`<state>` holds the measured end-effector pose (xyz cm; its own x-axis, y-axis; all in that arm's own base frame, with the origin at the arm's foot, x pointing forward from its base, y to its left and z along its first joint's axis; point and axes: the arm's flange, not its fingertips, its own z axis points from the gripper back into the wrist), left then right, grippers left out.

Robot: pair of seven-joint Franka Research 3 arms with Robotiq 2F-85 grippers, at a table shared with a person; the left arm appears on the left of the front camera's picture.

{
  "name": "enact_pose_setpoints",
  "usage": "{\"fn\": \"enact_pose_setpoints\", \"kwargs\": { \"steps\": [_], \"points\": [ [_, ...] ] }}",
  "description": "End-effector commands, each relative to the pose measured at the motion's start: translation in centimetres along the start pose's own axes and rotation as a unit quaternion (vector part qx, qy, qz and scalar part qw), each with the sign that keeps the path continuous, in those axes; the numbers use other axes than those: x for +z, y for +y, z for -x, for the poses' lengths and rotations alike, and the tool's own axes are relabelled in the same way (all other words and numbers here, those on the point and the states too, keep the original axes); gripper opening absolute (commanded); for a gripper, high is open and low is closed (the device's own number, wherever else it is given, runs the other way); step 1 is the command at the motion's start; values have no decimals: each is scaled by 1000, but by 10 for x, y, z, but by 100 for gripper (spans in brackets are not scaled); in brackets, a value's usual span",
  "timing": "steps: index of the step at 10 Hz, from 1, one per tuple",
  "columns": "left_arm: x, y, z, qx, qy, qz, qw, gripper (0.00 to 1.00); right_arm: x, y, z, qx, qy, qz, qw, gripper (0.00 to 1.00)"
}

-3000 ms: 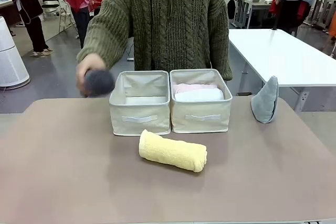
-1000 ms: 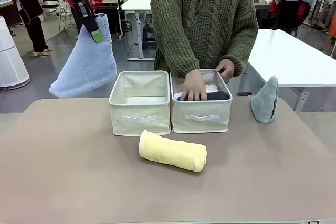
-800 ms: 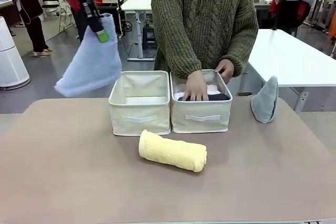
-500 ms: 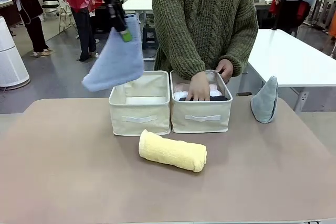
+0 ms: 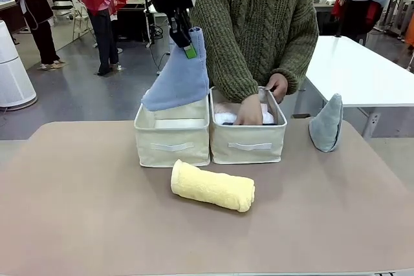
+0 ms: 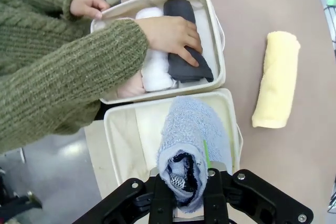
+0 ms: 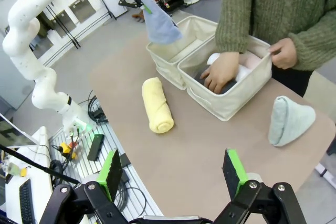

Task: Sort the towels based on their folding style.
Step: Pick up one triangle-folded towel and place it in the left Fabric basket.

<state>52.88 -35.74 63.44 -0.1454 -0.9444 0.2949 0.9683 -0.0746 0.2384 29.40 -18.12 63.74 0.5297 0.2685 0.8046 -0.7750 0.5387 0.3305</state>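
Observation:
My left gripper (image 5: 187, 40) is shut on the tip of a light blue cone-folded towel (image 5: 178, 79), which hangs over the left beige bin (image 5: 171, 145). From the left wrist view the blue towel (image 6: 191, 129) hangs over that bin's bare floor. The right bin (image 5: 249, 145) holds a dark grey roll (image 6: 178, 9), a white roll (image 6: 155, 74) and a pink one, with a person's hand (image 6: 170, 32) pressing on them. A pale yellow roll (image 5: 212, 187) lies in front of the bins. A grey-blue cone towel (image 5: 326, 124) stands at the right. My right gripper (image 7: 172, 174) is open, high above the table.
The person in a green knitted sweater (image 5: 259, 24) stands right behind the bins, both hands at the right bin. The brown table (image 5: 77, 211) has free room on its left and along its front. Another white table (image 5: 349, 69) stands at the back right.
My left gripper has carried the light blue towel rightward, from left of the bins to above the left bin. The person's hand has put the dark grey roll into the right bin.

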Motion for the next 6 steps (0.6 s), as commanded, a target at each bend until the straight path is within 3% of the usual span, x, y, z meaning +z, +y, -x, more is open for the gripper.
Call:
{"fn": "enact_pose_setpoints", "kwargs": {
  "steps": [1, 3, 6],
  "points": [
    [-13, 3, 13, -43, -16, 12, 999, 17, -1, -1, 0, 9, -13, -8, 1000, 100],
    [-40, -5, 25, -64, -18, 28, 997, 17, -1, -1, 0, 9, -13, -8, 1000, 100],
    [-77, -11, 33, -59, 22, 55, 996, 17, -1, -1, 0, 9, -13, -8, 1000, 100]
  ]
}}
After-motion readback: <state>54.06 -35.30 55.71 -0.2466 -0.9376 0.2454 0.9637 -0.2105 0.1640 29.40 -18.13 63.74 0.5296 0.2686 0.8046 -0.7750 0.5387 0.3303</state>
